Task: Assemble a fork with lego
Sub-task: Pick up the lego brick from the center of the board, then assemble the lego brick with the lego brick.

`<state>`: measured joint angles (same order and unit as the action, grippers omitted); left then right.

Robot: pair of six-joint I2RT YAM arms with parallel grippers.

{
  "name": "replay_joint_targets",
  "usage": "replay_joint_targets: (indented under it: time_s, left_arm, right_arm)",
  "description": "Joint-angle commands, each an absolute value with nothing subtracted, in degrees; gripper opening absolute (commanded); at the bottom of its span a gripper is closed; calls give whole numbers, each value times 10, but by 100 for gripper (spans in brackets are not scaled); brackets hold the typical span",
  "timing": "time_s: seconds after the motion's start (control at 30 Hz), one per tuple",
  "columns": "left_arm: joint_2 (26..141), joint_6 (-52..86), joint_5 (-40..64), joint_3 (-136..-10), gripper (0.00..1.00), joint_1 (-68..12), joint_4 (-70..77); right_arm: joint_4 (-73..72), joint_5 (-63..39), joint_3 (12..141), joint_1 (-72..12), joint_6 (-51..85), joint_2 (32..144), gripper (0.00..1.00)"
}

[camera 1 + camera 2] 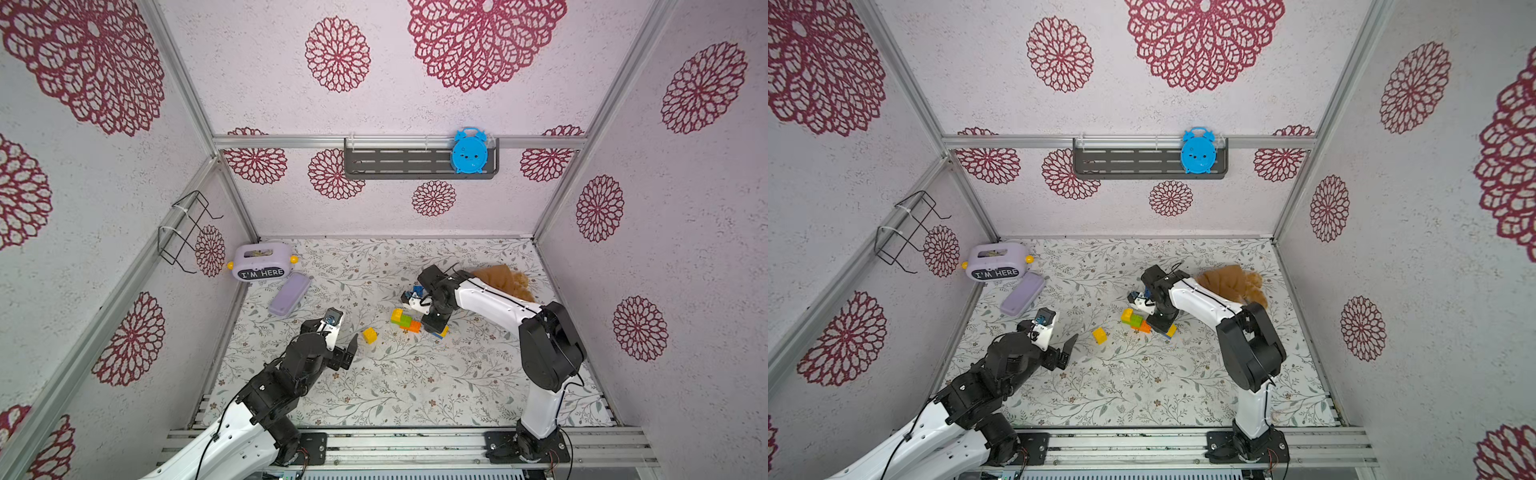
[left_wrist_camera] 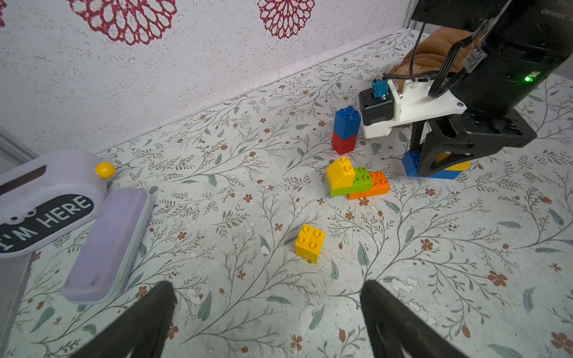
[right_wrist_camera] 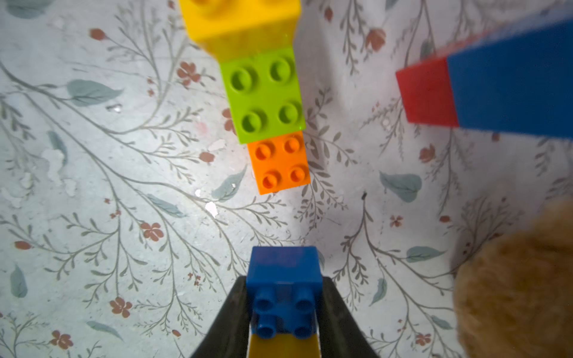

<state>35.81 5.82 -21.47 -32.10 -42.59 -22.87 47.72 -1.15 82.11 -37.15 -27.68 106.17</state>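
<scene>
A part-built fork [image 2: 356,181] is seen lying flat on the flowered mat [image 2: 217,217]: a sloped yellow brick, a lime green one and an orange one, joined in a row. Toward the back wall a red-and-blue stack [image 2: 346,130] stands upright. A yellow brick [image 2: 310,243] lies apart, nearer the left gripper [image 2: 268,291], whose jaws are spread wide and empty. The right gripper [image 3: 283,283], pointed down, is clamped on a blue-and-yellow piece [image 3: 283,263] near the orange end. All bricks are glossy, studded plastic.

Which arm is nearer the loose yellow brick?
Left. The left arm, jaws open, sits beside the loose yellow brick, not touching. The right arm is past the yellow-green-orange build, jaws shut on a blue-yellow piece.
</scene>
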Motion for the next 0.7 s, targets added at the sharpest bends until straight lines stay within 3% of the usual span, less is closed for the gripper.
replay_joint_targets:
  time_s: [0.0,0.37,0.67]
  left_arm:
    - [349,61,-213,-332,97,-422,-237]
    - [358,58,-214,-331,97,-422,-234]
    - [360,54,-216,-330,97,-422,-232]
  right_arm:
    - [511,12,859,-389,-346,1066,30]
    - [569,48,986,-406,-371,1164,29]
    - [581,35,991,-403,-370,1171,29]
